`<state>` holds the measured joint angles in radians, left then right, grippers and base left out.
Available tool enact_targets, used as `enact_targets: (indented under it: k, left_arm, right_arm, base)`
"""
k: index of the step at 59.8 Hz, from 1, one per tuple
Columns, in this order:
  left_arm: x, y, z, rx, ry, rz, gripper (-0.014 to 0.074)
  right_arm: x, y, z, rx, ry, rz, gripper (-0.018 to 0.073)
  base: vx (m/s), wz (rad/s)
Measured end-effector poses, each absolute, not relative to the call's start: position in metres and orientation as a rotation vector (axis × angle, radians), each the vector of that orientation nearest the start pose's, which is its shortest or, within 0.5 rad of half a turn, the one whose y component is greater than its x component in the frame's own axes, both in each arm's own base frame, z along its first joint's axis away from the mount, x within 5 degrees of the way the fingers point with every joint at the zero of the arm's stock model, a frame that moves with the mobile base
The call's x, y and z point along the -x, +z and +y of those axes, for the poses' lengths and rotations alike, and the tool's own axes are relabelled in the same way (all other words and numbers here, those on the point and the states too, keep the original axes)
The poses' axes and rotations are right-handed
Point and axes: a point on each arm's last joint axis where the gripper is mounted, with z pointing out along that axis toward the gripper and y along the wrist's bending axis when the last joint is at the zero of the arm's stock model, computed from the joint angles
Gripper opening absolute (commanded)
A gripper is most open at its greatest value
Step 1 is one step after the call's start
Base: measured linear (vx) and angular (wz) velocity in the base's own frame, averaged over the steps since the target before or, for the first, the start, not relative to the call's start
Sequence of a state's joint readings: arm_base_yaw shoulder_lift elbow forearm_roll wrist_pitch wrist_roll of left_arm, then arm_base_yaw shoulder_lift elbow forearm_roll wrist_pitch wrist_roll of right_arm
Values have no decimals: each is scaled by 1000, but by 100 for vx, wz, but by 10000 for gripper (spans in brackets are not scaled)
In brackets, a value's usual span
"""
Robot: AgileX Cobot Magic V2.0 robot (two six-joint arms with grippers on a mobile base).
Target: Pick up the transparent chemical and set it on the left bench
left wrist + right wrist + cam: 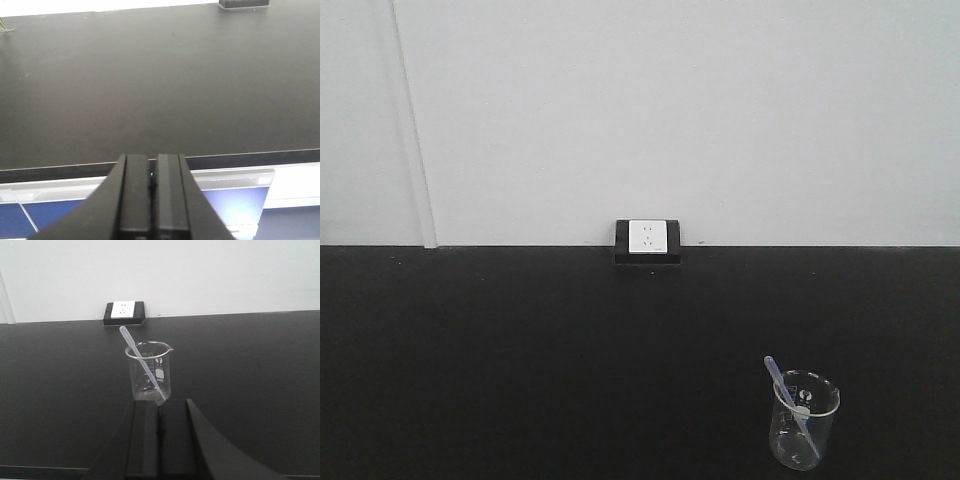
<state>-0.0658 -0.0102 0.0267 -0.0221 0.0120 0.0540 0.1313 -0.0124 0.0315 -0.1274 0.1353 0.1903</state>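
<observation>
The transparent chemical is a small clear glass beaker standing upright at the front right of a black counter, with a pale dropper leaning inside it. The right wrist view has the beaker just beyond my right gripper, which is shut and empty; its tips sit well above the counter, short of the beaker. My left gripper is also shut and empty, hovering over the counter's front edge. The left bench is out of view. Neither gripper shows in the front view.
A white wall socket in a black frame sits where the counter meets the white wall, also seen as the socket behind the beaker. Below the counter edge are white trim and a blue cabinet front.
</observation>
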Motion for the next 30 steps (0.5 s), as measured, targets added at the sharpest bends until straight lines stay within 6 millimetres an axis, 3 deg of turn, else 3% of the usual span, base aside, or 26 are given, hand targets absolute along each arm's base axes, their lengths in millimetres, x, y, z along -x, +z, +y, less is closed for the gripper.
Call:
enact_targets:
  k: [12,21,30]
  left_arm:
    - [-57,204,-4,-74,-27,1510,-3]
    - [-57,204,-4,-74,-27,1510,-3]
    - [-57,204,-4,-74,-27,1510,-3]
  right_arm:
    - [-56,199,7,47,150,1554,-8]
    - [-54,218,8,3,238,1359,-8]
    - [-53,260,8,-6,246,1303,-8]
  base:
    - [0,0]
    - [0,0]
    - [0,0]
